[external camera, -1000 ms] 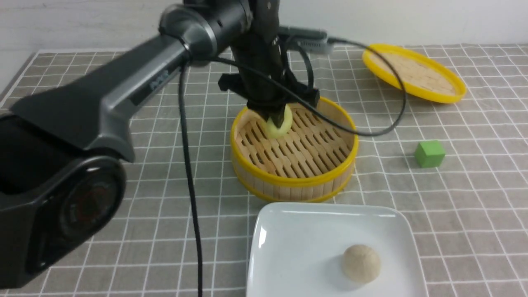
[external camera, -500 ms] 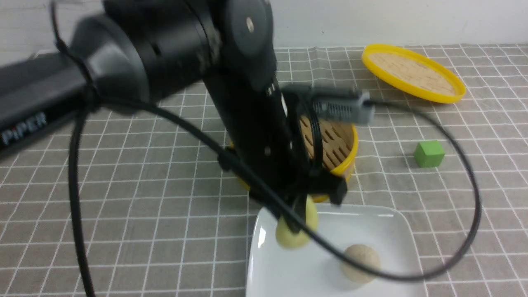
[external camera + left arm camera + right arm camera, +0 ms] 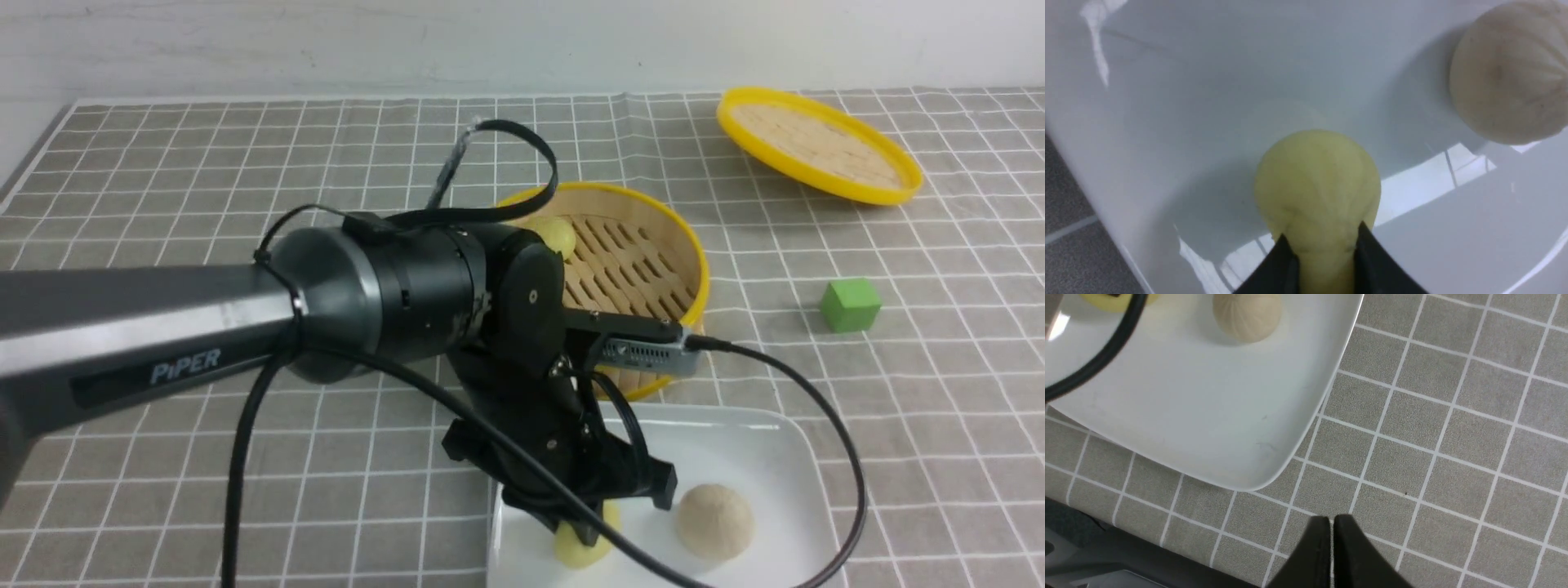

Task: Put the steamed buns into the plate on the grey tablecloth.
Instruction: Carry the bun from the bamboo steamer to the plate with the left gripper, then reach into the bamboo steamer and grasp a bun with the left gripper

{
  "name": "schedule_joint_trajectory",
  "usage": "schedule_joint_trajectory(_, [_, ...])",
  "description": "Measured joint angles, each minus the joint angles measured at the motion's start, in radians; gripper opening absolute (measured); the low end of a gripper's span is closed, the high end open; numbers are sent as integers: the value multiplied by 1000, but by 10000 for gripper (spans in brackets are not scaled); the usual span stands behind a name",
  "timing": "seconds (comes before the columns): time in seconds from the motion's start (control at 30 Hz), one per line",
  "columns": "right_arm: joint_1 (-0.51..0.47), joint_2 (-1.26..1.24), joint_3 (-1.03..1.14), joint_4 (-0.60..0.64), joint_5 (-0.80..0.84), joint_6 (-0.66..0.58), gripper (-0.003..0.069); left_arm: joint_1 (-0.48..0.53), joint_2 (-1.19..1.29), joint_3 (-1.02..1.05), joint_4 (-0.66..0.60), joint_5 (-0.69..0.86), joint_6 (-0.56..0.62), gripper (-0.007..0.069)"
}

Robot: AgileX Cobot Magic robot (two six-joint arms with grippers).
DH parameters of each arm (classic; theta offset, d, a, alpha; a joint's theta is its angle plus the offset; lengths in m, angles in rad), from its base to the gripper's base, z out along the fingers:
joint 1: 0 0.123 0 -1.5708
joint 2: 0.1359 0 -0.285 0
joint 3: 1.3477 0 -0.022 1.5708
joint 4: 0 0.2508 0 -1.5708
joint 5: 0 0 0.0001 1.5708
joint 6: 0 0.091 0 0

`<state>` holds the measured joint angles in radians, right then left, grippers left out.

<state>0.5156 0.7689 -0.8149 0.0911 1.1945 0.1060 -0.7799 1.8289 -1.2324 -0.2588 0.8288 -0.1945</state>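
A pale yellow steamed bun (image 3: 581, 549) (image 3: 1316, 183) sits low over the left part of the white plate (image 3: 759, 441) (image 3: 1208, 81). My left gripper (image 3: 589, 531) (image 3: 1321, 232) is opening to let go of it, its black fingers at both sides. A beige steamed bun (image 3: 714, 520) (image 3: 1506, 73) (image 3: 1247, 312) lies on the plate just to the right. A second yellow steamed bun (image 3: 555, 233) rests in the bamboo steamer (image 3: 686, 245), partly hidden by my left arm. My right gripper (image 3: 1332, 518) is shut and empty above the grey tablecloth (image 3: 1453, 437), beside a plate (image 3: 1208, 416) corner.
The flat yellow-rimmed lid (image 3: 820, 143) lies at the back right. A green cube (image 3: 850, 305) stands right of the steamer. My left arm's black cable (image 3: 824, 425) loops over the plate's right side. The right arm does not show in the front view.
My left arm has carried the yellow bun out of the steamer and lowered it onto the plate's left side. The second yellow bun in the steamer has come into sight.
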Motion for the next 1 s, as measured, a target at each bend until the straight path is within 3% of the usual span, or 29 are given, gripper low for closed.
schedule_joint_trajectory(0.23, [0,0,0,1,-3,1,35,0,15,-16,4,-1,-43,419])
schedule_joint_trajectory(0.37, [0,0,0,4,-3,1,39,0,-4,-103,107,8,-49,522])
schedule_joint_trajectory(0.5, [0,0,0,4,-4,1,43,0,-29,-228,236,12,-83,547])
schedule_joint_trajectory(0.67, [0,0,0,7,-4,1,48,11,-9,-481,455,50,-295,545])
schedule_joint_trajectory(0.8, [0,0,0,8,-7,1,52,62,71,-664,428,77,-328,507])
schedule_joint_trajectory(1.0, [0,0,0,11,-12,2,55,167,231,-859,281,137,-266,431])
